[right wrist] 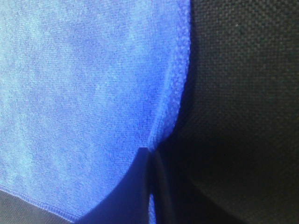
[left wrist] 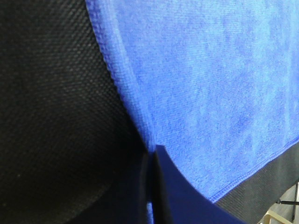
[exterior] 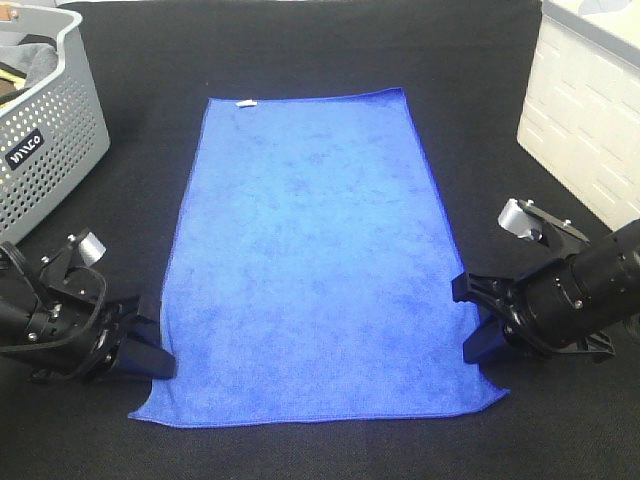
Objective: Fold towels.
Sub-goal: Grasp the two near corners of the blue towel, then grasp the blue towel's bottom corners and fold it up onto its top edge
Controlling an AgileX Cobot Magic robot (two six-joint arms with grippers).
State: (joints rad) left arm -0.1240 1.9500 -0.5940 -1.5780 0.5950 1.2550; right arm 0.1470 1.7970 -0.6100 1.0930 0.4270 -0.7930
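Observation:
The royal-blue towel (exterior: 310, 260) lies flat and lengthwise on the black table, with its small white tag (exterior: 245, 103) at the far short edge. My left gripper (exterior: 158, 345) is low at the towel's left long edge near the near corner. In the left wrist view (left wrist: 152, 156) its fingers meet, pinching the towel's (left wrist: 210, 84) stitched edge. My right gripper (exterior: 470, 320) is at the right long edge near the near corner. In the right wrist view (right wrist: 150, 153) its fingers meet on the towel's (right wrist: 84, 84) edge.
A perforated grey basket (exterior: 50, 130) holding grey cloths stands at the far left. A white box (exterior: 585, 110) stands at the far right. Black table cloth (exterior: 300, 450) surrounds the towel.

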